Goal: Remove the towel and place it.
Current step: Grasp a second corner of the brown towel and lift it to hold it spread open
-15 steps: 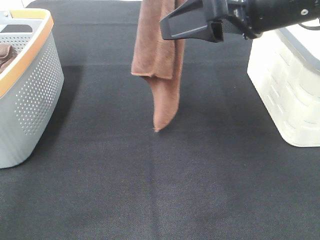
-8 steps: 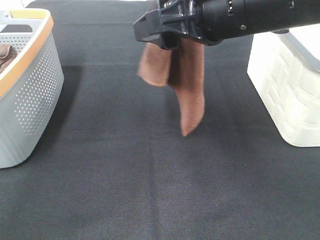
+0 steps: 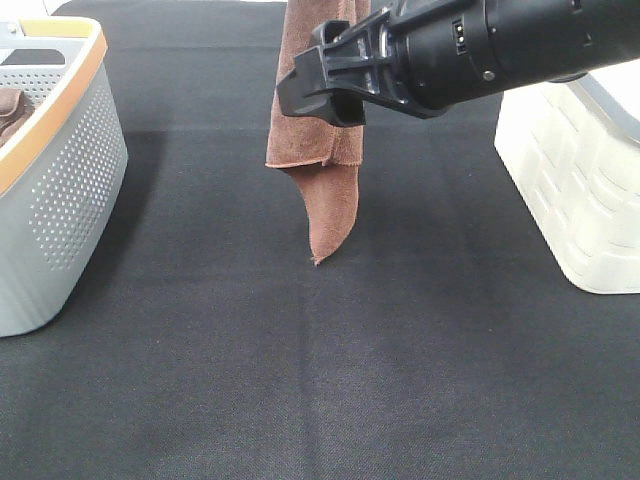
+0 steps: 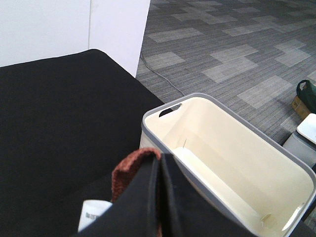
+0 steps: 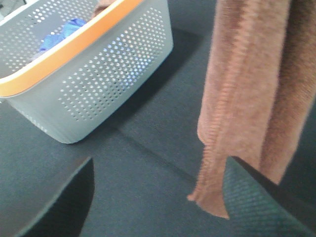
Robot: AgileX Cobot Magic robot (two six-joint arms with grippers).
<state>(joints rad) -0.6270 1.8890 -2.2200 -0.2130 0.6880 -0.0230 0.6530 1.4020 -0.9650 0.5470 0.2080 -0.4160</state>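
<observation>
The reddish-brown towel (image 3: 322, 175) hangs folded from above the top edge of the exterior view, its lowest corner just above the black table. In the left wrist view my left gripper (image 4: 159, 160) is shut on the towel's upper fold (image 4: 129, 170), with the white tag (image 4: 94, 215) beside it. My right gripper (image 3: 318, 92) reaches in from the right, in front of the towel. In the right wrist view the right gripper (image 5: 158, 207) is open, and the towel (image 5: 247, 94) hangs near one finger with its lower corner between the fingers.
A grey perforated basket with an orange rim (image 3: 62, 150) stands at the left, with a darker brown cloth (image 3: 10, 110) and something blue (image 5: 64, 30) inside. A cream bin with a grey rim (image 3: 570, 190) stands at the right and also shows in the left wrist view (image 4: 222, 148).
My right arm has moved left, in front of the towel. The hanging towel swung to the right and has come back to the left.
</observation>
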